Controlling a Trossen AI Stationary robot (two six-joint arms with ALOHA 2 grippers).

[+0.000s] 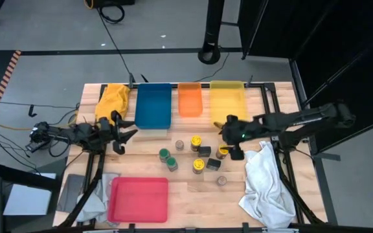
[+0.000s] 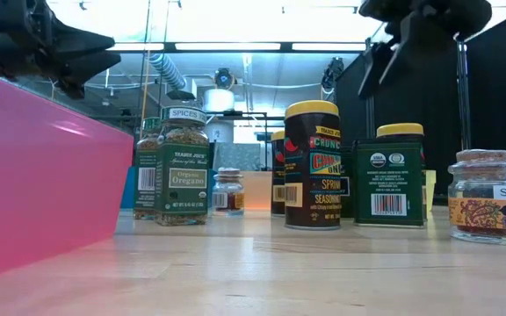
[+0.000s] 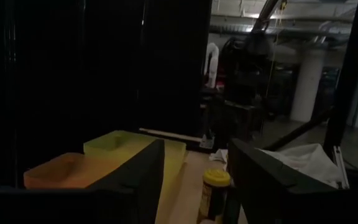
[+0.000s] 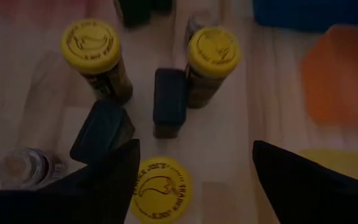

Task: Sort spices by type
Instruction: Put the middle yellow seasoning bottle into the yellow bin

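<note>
The spices stand in a cluster at the table's middle: three yellow-lidded jars (image 1: 195, 141) (image 1: 199, 166) (image 1: 222, 152), two green-lidded jars (image 1: 164, 154) (image 1: 171, 162), two black boxes (image 1: 204, 150) (image 1: 213, 164) and two small grey-topped jars (image 1: 179, 144) (image 1: 222, 180). My right gripper (image 4: 196, 149) is open and hangs above the cluster's right side. One yellow lid (image 4: 160, 186) shows below and between its fingers, untouched. In the low view this gripper (image 2: 411, 44) is well above the jars. My left gripper (image 1: 125, 136) is open and empty left of the cluster, raised off the table.
Blue (image 1: 153, 105), orange (image 1: 190, 99) and yellow (image 1: 228, 100) trays line the far edge. A red tray (image 1: 138, 199) lies at the near left. A yellow cloth (image 1: 112, 100) lies at the far left and a white cloth (image 1: 264, 181) at the near right.
</note>
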